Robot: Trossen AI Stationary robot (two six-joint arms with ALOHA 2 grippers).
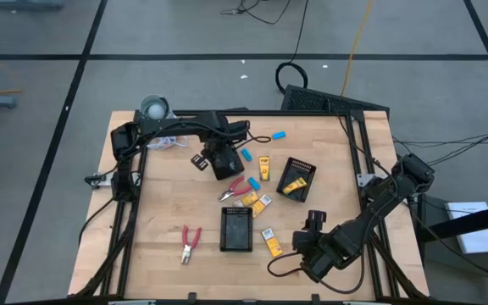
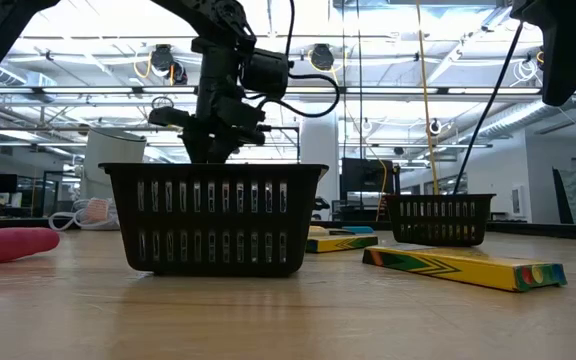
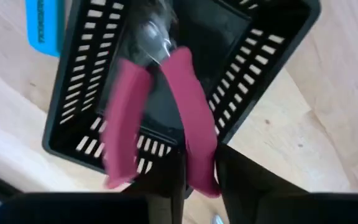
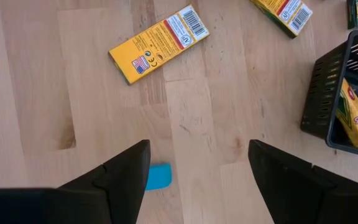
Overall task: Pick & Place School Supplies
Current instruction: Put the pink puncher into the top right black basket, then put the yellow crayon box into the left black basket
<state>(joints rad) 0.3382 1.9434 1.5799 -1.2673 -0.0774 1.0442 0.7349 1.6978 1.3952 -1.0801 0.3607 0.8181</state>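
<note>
Spreading across most of the high view, the wooden table [image 1: 159, 246] carries three black slotted baskets and a scatter of school supplies. One basket [image 1: 236, 230] sits near the table's middle, its floor looking bare from above. A second basket [image 1: 296, 178], tilted toward the right side, holds a yellow crayon box [image 1: 291, 185] — the right wrist view shows that box leaning inside against a slotted wall.

The left gripper [image 3: 194, 180] hangs above a black basket in its wrist view, with a pair of red-handled pliers [image 3: 160, 112] pointing nose-down into the basket; one handle runs down between the dark fingers, but whether the jaws are clamped on it cannot be told. The right gripper [image 4: 197, 162] hovers low over the front right of the table, jaws standing wide apart with nothing between them.

Loose on the wood lie another pair of pliers [image 1: 190, 243] near the front left, more pliers [image 1: 237, 188] by the middle, several yellow boxes [image 1: 270, 241] and small light-blue erasers [image 1: 280, 135] — one eraser [image 4: 158, 176] lies just beside a right finger.
</note>
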